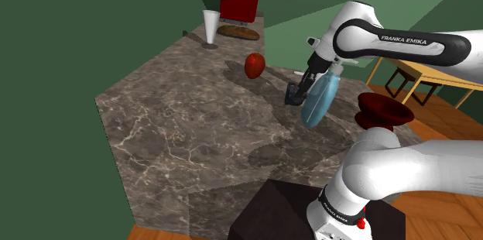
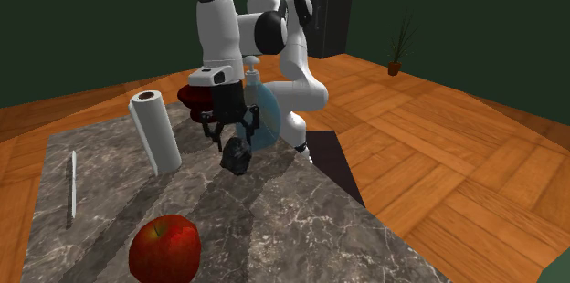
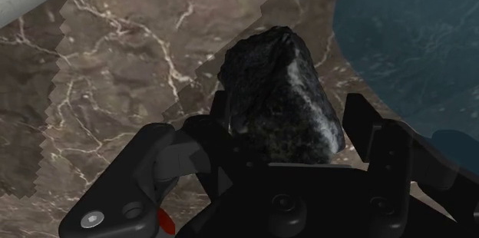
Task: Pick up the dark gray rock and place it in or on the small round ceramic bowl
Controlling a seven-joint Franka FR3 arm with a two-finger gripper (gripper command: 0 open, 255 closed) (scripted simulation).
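The dark gray rock (image 3: 280, 94), speckled with white, sits between my black gripper's (image 3: 285, 117) two fingers, which stand open around it. In the second exterior view the gripper (image 2: 230, 144) points down at the marble counter with the rock (image 2: 237, 157) at its tips, low over the surface. Whether the rock touches the counter I cannot tell. In the shoulder view the gripper (image 1: 293, 96) hangs beside a blue translucent bottle (image 1: 321, 99). The dark red round bowl (image 1: 383, 112) stands just past that bottle, near the counter's edge, and shows behind the hand as the bowl (image 2: 193, 99).
A red apple (image 1: 255, 65) lies on the marble counter (image 1: 186, 122) beyond the gripper. A white cup (image 1: 210, 28), a bread loaf (image 1: 238, 32) and a red box (image 1: 238, 2) stand at the far end. A paper towel roll (image 2: 155, 132) and a thin white stick (image 2: 73, 183) are nearby.
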